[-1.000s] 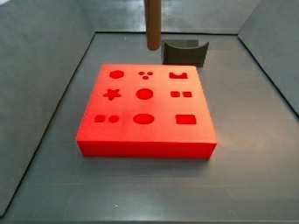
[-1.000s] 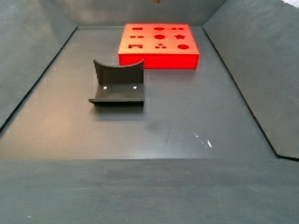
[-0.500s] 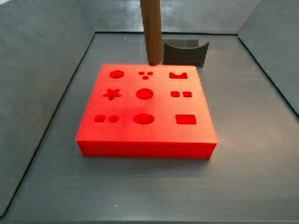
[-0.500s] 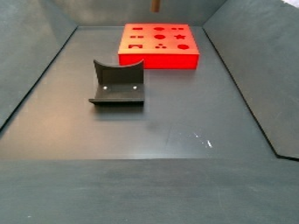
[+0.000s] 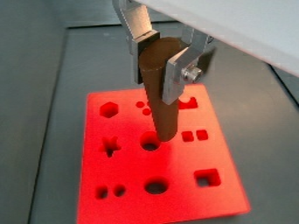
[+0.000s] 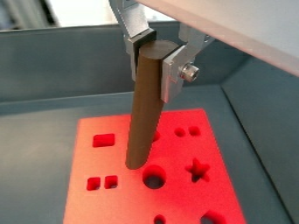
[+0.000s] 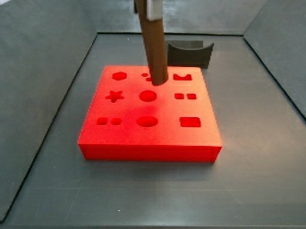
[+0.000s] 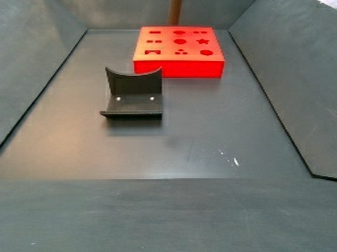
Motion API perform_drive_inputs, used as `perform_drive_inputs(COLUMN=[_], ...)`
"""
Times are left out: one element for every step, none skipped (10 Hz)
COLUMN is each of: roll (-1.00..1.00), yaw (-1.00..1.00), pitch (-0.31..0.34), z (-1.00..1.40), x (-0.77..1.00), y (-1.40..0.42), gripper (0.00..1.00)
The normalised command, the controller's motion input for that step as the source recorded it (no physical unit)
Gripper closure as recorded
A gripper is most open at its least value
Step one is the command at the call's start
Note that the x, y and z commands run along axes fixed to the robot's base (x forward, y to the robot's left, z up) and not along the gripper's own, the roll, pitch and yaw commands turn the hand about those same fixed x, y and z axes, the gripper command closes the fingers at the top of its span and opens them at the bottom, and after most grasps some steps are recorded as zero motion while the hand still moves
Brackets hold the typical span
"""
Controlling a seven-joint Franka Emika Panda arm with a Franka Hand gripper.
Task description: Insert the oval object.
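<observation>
My gripper (image 5: 158, 63) is shut on the top of the oval object (image 5: 162, 101), a long smooth brown peg hanging upright; both show in both wrist views, gripper (image 6: 156, 58) and peg (image 6: 142, 114). The silver fingers (image 5: 176, 74) clamp its upper end. Below is the flat red block (image 5: 222, 162) with shaped holes. The peg's lower end hovers just above the block near a round hole (image 6: 153, 180) in the middle. In a side view the peg (image 7: 152, 45) stands over the block (image 7: 149, 134), its tip above the middle row. The gripper is cut off at the top of that view.
The dark fixture (image 7: 191, 54) stands behind the red block, and in a side view (image 8: 132, 94) it sits apart from the block (image 8: 180, 49) on the grey floor. Grey walls enclose the floor (image 8: 171, 167).
The peg has moved almost straight down, closer to the block. The block and fixture have not moved.
</observation>
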Motion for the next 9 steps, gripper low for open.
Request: perform_drive_inputs(roll=[0.08,0.08,0.10,0.00,0.00,0.00,0.02,0.08,0.09], yaw=[-1.00,-1.00,-1.00,-0.67,0.00,-0.35,-1.00,-1.00,-1.00], pitch=[0.000,0.000,0.013,0.027,0.000,-0.029,0.000,0.000,0.016], z=[-0.34,-0.33,-0.29,0.00,-0.05,0.00,0.00,0.00,0.00], x=[-0.04,-0.05,-0.06,0.15,-0.02,-0.19,0.00,-0.03,-0.05], y=[0.00,0.00,0.00,-0.27,0.00,-0.13,-0.10,0.00,0.00], gripper=[1.00,1.00,1.00,1.00,1.00,1.00,1.00,1.00,1.00])
